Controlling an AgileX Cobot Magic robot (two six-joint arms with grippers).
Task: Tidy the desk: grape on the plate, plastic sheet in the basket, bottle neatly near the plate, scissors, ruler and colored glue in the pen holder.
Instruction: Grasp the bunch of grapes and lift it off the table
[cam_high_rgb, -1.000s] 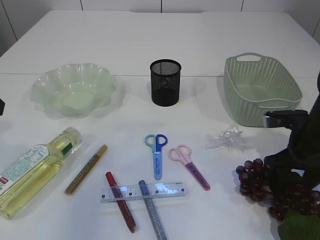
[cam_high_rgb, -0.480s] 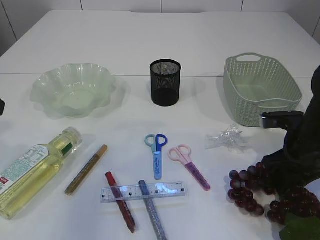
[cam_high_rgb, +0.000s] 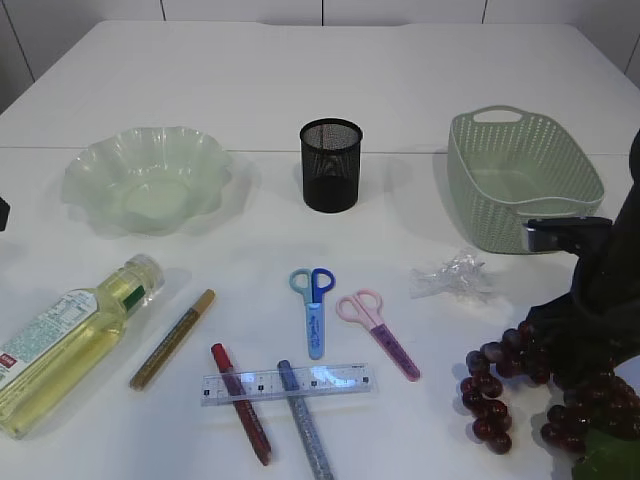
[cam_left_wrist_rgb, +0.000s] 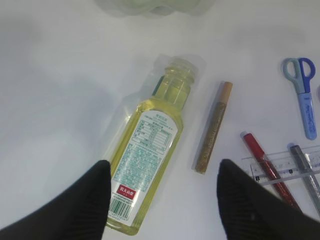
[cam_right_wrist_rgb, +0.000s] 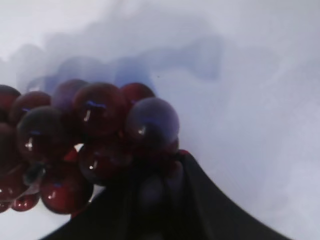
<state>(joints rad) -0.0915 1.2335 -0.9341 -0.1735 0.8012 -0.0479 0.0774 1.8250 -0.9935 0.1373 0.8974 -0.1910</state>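
A dark red grape bunch (cam_high_rgb: 495, 385) lies at the front right. My right gripper (cam_high_rgb: 562, 350) is low over it, shut on berries (cam_right_wrist_rgb: 100, 130) that press between its dark fingers (cam_right_wrist_rgb: 210, 200). My left gripper (cam_left_wrist_rgb: 163, 170) hangs open above the lying yellow bottle (cam_left_wrist_rgb: 150, 150), one finger on each side of its lower end. The pale green plate (cam_high_rgb: 145, 135) is at the back left and the black mesh pen holder (cam_high_rgb: 330, 165) at the middle back. Blue scissors (cam_high_rgb: 314, 310), pink scissors (cam_high_rgb: 380, 330), a clear ruler (cam_high_rgb: 290, 383) and the gold (cam_high_rgb: 172, 338), red (cam_high_rgb: 240, 400) and silver (cam_high_rgb: 303, 415) glue pens lie in front.
The green basket (cam_high_rgb: 500, 215) stands at the back right, with the crumpled plastic sheet (cam_high_rgb: 452, 275) just in front of it. The ruler rests across the red and silver pens. A green leaf (cam_high_rgb: 605, 460) shows at the bottom right corner.
My right gripper's jaws have closed onto the grape bunch, and the bunch's loose berries have shifted down and spread. The left gripper and the other things have not moved.
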